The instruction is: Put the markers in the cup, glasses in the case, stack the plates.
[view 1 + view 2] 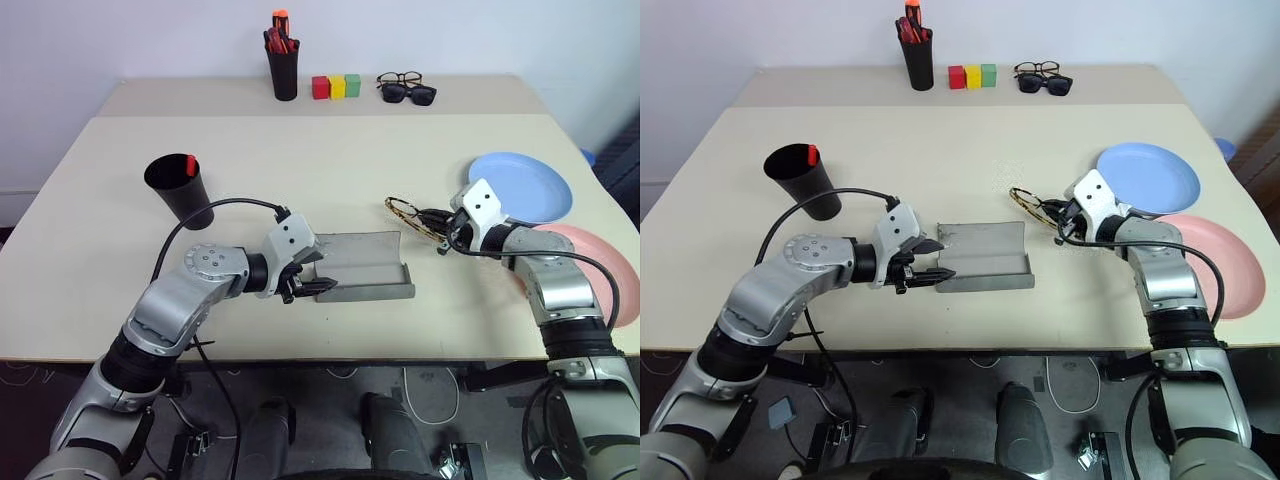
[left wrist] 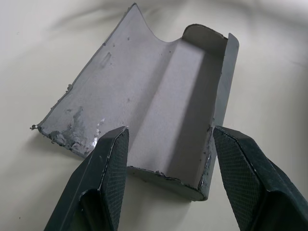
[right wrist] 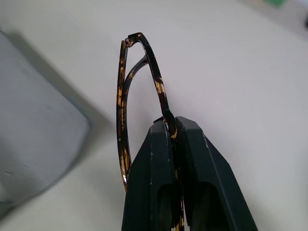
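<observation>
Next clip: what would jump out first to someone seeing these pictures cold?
The right claw shut on tortoiseshell glasses, held beside the blue plate. Then the open grey case at the table's middle, with the left claw open at its near end.

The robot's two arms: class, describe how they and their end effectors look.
Both arms are silver-grey metal with black joints. A black cable loops along each forearm. Each wrist carries a white block with small dark marks. The left end effector and right end effector each have two black wedge-shaped fingers with textured pads.
</observation>
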`<state>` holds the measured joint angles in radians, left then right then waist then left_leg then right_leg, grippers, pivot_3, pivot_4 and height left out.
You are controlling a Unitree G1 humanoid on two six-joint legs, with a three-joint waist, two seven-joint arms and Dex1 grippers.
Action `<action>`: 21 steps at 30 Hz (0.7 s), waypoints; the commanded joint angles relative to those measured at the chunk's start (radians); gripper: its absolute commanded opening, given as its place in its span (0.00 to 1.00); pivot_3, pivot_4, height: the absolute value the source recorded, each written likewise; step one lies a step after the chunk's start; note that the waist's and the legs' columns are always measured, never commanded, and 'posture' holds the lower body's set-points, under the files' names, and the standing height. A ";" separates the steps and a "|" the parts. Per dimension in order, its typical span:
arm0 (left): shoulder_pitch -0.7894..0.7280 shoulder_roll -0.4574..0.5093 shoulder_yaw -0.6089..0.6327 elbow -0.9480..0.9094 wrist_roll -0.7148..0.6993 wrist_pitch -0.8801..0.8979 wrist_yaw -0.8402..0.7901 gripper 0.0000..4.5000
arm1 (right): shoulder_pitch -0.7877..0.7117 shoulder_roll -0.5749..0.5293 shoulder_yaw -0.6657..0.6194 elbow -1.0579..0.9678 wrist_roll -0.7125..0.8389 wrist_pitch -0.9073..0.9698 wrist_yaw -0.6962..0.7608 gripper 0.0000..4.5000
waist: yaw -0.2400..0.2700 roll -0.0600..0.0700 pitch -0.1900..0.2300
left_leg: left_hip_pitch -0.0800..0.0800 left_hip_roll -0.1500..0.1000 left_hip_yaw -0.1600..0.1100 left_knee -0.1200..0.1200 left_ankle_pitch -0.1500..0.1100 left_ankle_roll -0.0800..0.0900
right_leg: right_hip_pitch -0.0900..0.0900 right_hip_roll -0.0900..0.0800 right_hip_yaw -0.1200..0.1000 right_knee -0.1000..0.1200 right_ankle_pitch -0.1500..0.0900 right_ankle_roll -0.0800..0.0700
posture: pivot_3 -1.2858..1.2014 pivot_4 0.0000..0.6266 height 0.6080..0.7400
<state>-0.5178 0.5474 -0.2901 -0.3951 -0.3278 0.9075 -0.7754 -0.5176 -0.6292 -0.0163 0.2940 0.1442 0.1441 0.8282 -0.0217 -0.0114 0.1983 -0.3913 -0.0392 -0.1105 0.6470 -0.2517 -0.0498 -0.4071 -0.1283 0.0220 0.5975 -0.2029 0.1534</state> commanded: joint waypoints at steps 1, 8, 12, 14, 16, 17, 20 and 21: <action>-0.005 -0.002 0.004 -0.016 -0.002 -0.023 0.003 0.63 | 0.004 -0.023 -0.023 -0.026 0.006 -0.091 0.029 0.03 | 0.001 0.000 0.000 | 0.000 0.000 0.000 0.000 0.000 0.000 | 0.000 0.000 0.000 0.000 0.000 0.000 | 0.52 0.24 0.99; -0.009 -0.002 0.001 -0.016 -0.005 -0.021 -0.001 0.63 | -0.013 -0.074 0.042 0.132 -0.108 -0.368 0.080 0.03 | 0.001 0.000 0.000 | 0.000 0.000 0.000 0.000 0.000 0.000 | 0.000 0.000 0.000 0.000 0.000 0.000 | 0.52 0.24 0.99; -0.006 -0.002 -0.002 -0.023 -0.005 -0.018 0.002 0.63 | -0.064 -0.082 0.073 0.288 -0.168 -0.548 0.074 0.03 | -0.002 0.000 0.000 | 0.000 0.000 0.000 0.000 0.000 0.000 | 0.000 0.000 0.000 0.000 0.000 0.000 | 0.52 0.24 0.99; -0.004 0.000 -0.004 -0.026 -0.004 -0.018 0.003 0.63 | -0.094 -0.087 0.093 0.373 -0.210 -0.645 0.058 0.03 | -0.006 0.000 0.000 | 0.000 0.000 0.000 0.000 0.000 0.000 | 0.000 0.000 0.000 0.000 0.000 0.000 | 0.52 0.24 0.99; -0.003 0.002 -0.002 -0.031 -0.006 -0.015 0.004 0.63 | -0.129 -0.092 0.103 0.455 -0.239 -0.718 0.041 0.03 | -0.012 0.000 0.000 | 0.000 0.000 0.000 0.000 0.000 0.000 | 0.000 0.000 0.000 0.000 0.000 0.000 | 0.52 0.24 0.99; -0.002 0.003 -0.001 -0.033 -0.007 -0.013 0.005 0.63 | -0.145 -0.095 0.105 0.491 -0.248 -0.754 0.036 0.03 | -0.015 0.000 0.000 | 0.000 0.000 0.000 0.000 0.000 0.000 | 0.000 0.000 0.000 0.000 0.000 0.000 | 0.52 0.24 0.99; 0.004 0.008 0.004 -0.041 -0.011 -0.008 0.007 0.63 | -0.180 -0.107 0.105 0.575 -0.250 -0.855 0.045 0.03 | -0.018 0.000 0.000 | 0.000 0.000 0.000 0.000 0.000 -0.001 | 0.000 0.000 0.001 0.000 0.000 0.000 | 0.52 0.24 0.99; 0.006 0.010 0.006 -0.044 -0.014 -0.004 0.008 0.63 | -0.189 -0.111 0.103 0.597 -0.244 -0.883 0.055 0.03 | -0.020 0.000 0.000 | 0.000 0.000 0.000 0.000 0.000 -0.001 | 0.000 0.000 0.001 0.000 0.000 0.000 | 0.52 0.24 0.99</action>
<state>-0.5154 0.5501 -0.2993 -0.3975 -0.3325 0.9061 -0.7665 -0.6799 -0.7144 0.1021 0.8685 -0.1072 -0.6775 0.8777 -0.0413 -0.0116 0.1985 -0.3911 -0.0392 -0.1103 0.6468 -0.2513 -0.0505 -0.4069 -0.1283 0.0227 0.5973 -0.2028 0.1531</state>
